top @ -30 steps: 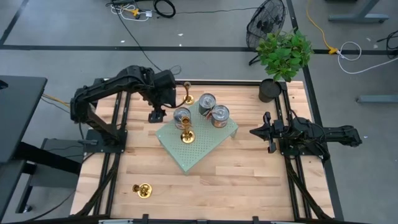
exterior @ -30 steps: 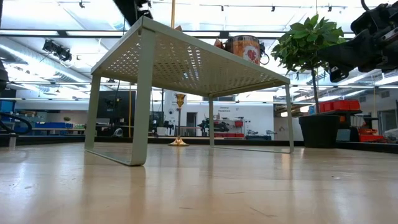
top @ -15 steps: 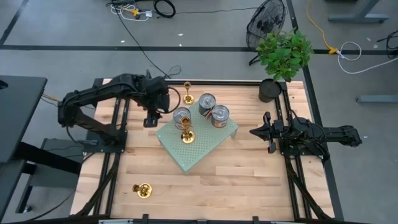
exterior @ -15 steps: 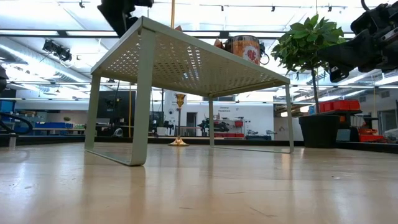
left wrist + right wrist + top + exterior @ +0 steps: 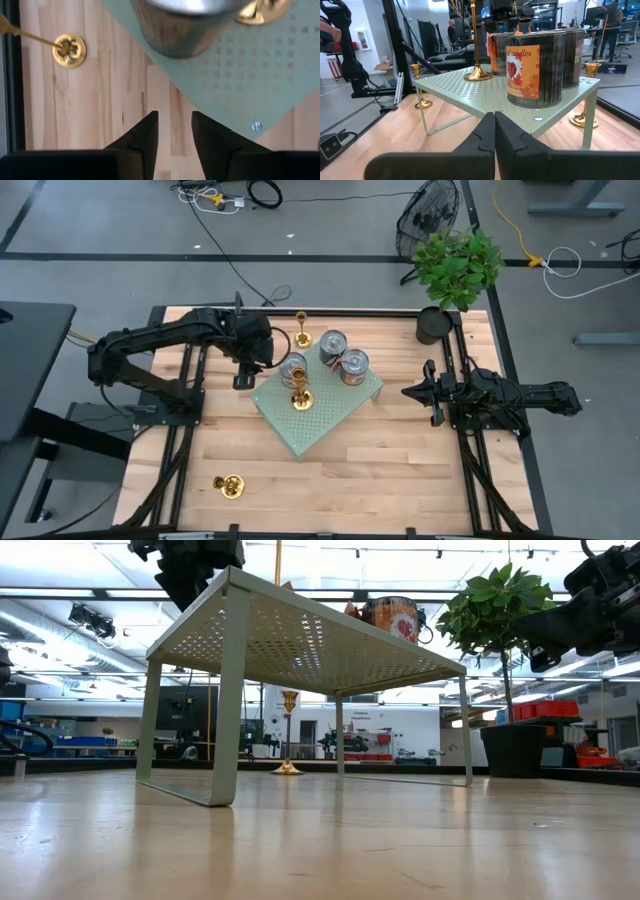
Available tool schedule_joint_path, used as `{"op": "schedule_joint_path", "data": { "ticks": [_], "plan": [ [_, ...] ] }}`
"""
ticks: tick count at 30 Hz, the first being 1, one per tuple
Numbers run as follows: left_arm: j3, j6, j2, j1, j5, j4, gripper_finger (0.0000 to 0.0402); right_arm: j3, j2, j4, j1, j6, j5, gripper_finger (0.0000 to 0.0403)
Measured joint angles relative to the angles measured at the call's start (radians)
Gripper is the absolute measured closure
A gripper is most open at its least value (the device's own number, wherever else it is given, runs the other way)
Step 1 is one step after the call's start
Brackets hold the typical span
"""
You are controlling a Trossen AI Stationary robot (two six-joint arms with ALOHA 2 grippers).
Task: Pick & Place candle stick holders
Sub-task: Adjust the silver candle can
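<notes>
We see the left claw (image 5: 243, 372) hanging over the table (image 5: 400, 470), just beside the far left corner of the green rack (image 5: 330, 425). Its two fingers (image 5: 145, 137) stand a little apart and hold nothing. In the left wrist view the wood shows in the gap between them.

One gold holder (image 5: 302, 394) stands on the rack, close to the left claw and next to a silver can (image 5: 292, 367). Two more cans (image 5: 343, 357) stand on the rack, farther from that claw. A second gold holder (image 5: 302, 333) stands on the table behind the rack, near the left claw. The third holder (image 5: 230, 486) is on the table, well apart from both claws.

The right claw (image 5: 418, 391) waits at the right side of the table. Its fingers are pressed together and hold nothing.
</notes>
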Motion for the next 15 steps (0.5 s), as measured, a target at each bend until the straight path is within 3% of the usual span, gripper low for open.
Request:
{"op": "schedule_joint_path", "data": {
  "ticks": [15],
  "plan": [
    [-0.113, -0.018, -0.025, 0.001, 0.021, 0.107, 0.0319, 0.000, 0.000, 0.000, 0.000, 0.000, 0.000, 0.0400]
  ]
}}
